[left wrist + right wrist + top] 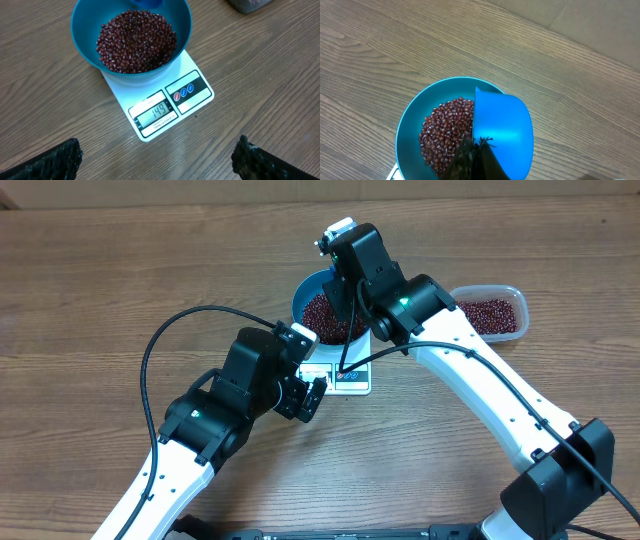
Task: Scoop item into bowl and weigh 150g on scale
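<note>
Small dark red-brown beans [136, 42] lie heaped in the bottom of a bright blue bowl [82, 22]. The bowl sits on a small white scale [194, 66]. Its rim overhangs the scale's back and sides, while the front strip is uncovered and the display [156, 112] reads 149.

My right jaws are clamped on a small blue scoop [502, 130]. It hangs over the right half of the bowl, its lip within the rim line, with beans showing to its left.

My left jaws stand wide apart. Their dark fingertips [52, 160] are well above the table in front of the scale, not touching it, with bare wooden tabletop [280, 75] between.

A clear tub [490, 312] holding more beans lies to the right of the bowl, apart from it, past my right arm. Bare wood runs wide to the left of the bowl and behind it.
</note>
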Controlling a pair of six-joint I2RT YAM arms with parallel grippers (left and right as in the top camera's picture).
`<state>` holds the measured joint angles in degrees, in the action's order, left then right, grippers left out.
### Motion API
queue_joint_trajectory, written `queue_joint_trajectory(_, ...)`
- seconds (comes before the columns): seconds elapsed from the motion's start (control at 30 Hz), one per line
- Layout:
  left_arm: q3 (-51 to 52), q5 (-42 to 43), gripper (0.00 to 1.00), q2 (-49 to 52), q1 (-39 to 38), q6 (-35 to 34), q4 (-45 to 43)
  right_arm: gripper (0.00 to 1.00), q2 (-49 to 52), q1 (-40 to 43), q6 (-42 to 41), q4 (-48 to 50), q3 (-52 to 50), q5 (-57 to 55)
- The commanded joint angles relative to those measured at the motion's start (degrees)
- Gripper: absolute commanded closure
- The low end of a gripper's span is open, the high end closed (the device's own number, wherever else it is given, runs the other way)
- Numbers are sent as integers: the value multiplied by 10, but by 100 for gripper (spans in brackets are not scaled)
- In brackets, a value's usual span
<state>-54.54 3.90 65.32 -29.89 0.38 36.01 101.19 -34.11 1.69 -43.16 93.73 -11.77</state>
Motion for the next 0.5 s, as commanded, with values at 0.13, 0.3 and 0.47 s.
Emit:
queue_joint_trajectory(0.13,-11,2,1,3,3,9,-3,96,-14,7,-4,2,5,78)
queue_joint_trajectory(0.3,-11,2,1,3,3,9,-3,96,-14,22,-17,2,5,114)
queue_joint_trajectory(0.47,-11,2,1,3,3,9,-3,96,-14,26,-17,1,5,121)
